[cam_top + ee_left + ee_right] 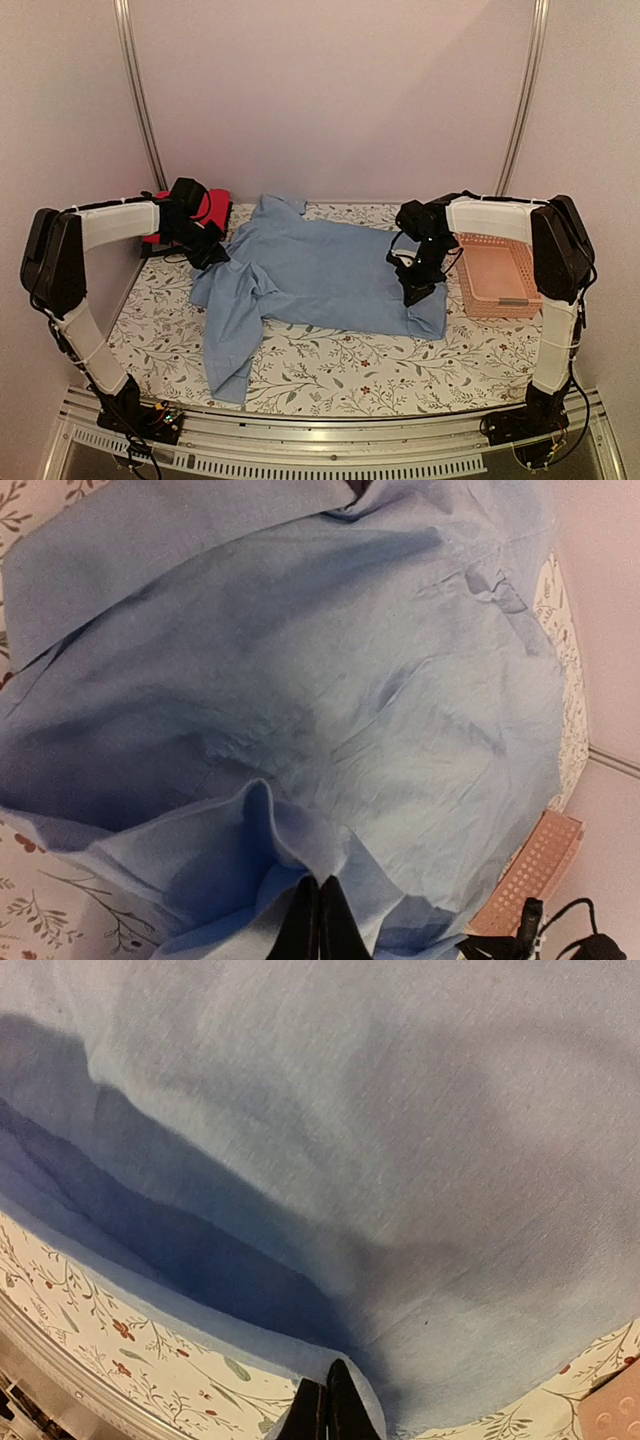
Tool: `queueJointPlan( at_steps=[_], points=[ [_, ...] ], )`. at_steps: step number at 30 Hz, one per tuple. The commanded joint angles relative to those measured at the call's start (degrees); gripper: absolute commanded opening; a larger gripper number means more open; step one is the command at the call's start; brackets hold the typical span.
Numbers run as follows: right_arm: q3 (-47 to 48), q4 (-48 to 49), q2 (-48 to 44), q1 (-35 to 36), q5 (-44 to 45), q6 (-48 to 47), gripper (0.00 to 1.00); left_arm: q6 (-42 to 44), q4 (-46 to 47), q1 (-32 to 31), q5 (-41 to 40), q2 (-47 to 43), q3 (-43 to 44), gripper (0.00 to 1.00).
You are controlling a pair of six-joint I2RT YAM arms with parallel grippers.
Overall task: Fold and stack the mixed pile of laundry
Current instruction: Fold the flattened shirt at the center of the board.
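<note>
Left gripper [318, 925]: jaws together, pinching a fold of the light blue collared long-sleeved shirt [320, 275] | right gripper [325, 1405]: jaws together on its hem | shirt: spread mid-table on floral white tablecloth [330, 365], likely light and limp, best held by edges | pink slatted plastic basket [495, 275]: just beside right gripper, may crowd it | bright red garment [212, 208]: far-left, behind left arm

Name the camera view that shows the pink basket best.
Top external: the whole basket sits beside the blue shirt. Left wrist catches only a perforated corner; right wrist only a pink sliver.
</note>
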Motion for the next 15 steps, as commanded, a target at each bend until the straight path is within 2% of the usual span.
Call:
queueJointPlan(
  at_steps=[1, 3, 4, 6, 7, 8, 11, 12, 15],
  points=[
    [3.73, 0.19, 2.2, -1.25, 5.5, 0.54, 0.02, 1.23, 6.08, -0.01, 0.28, 4.54, 2.66, 0.0],
    [3.59, -0.65, 3.04, -1.29, 8.7, -0.03, 0.04, 2.32, 6.94, -0.02, -0.28, 6.77, 3.37, 0.0],
    [3.26, -1.09, 3.65, -1.34, 10.64, -0.3, 0.08, 3.04, 7.43, -0.02, 0.01, 7.78, 3.7, 0.0],
    [3.0, -1.43, 4.49, -1.38, 15.72, -0.67, 0.31, 5.22, 7.32, 0.25, 1.51, 9.76, 5.01, 0.02],
    [3.59, -1.67, 4.51, -1.46, 16.92, -0.45, 0.41, 5.82, 7.22, 0.56, 2.01, 9.92, 5.21, 0.11],
    [4.74, -2.07, 4.31, -1.47, 18.42, -0.2, 0.46, 6.1, 7.39, 0.88, 2.0, 9.19, 4.83, 0.2],
    [8.6, -3.57, 2.28, -1.47, 20.53, 1.51, 0.52, 6.59, 7.25, 1.82, -1.68, 4.34, 2.65, 0.56],
    [9.37, -3.6, 1.38, -1.47, 19.33, 2.21, 0.52, 6.88, 6.38, 2.43, -2.55, 2.59, 2.07, 0.64],
    [7.41, 0.02, -3.75, -1.22, 8.62, 2.64, 0.52, 8.91, 6.12, 4.7, -2.36, -1.35, -0.82, 0.69]
  ],
)
